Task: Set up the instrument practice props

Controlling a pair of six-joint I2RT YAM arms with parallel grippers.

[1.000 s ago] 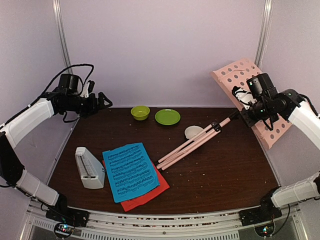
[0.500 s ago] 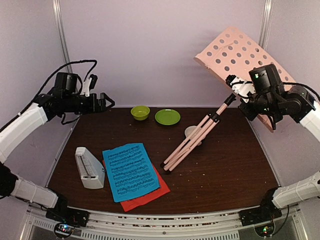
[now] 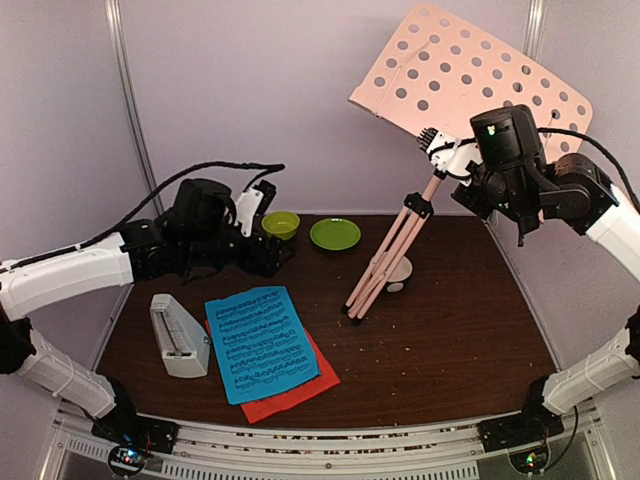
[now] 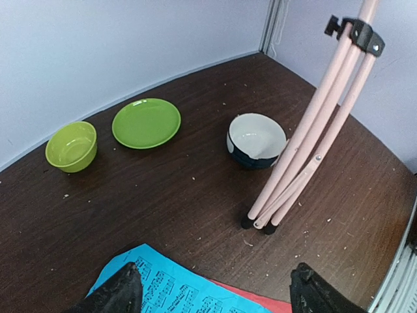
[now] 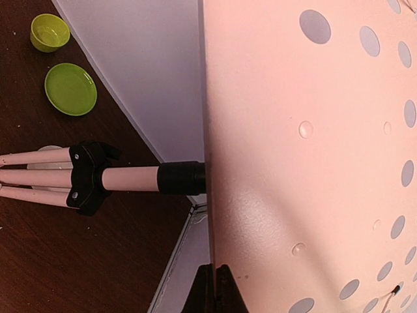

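My right gripper (image 3: 452,160) is shut on the edge of the pale pink perforated music stand (image 3: 470,75) and holds it nearly upright. Its desk fills the right wrist view (image 5: 313,130), pinched at my right gripper (image 5: 215,287). The folded legs (image 3: 385,262) rest their black feet on the table (image 4: 259,223). A blue sheet-music page (image 3: 260,342) lies on a red page (image 3: 300,390) at front left, next to the white pyramid metronome (image 3: 178,335). My left gripper (image 3: 272,258) is open and empty, over the blue page's far edge (image 4: 156,280).
A green bowl (image 3: 281,225) and green plate (image 3: 335,234) sit at the back of the table. A small white bowl with a dark outside (image 4: 255,140) stands just behind the stand's legs. Purple walls enclose the table on three sides.
My right gripper has raised the stand from leaning low to nearly upright, its feet sliding toward the middle. My left arm has swung from the back left wall toward the table's centre.
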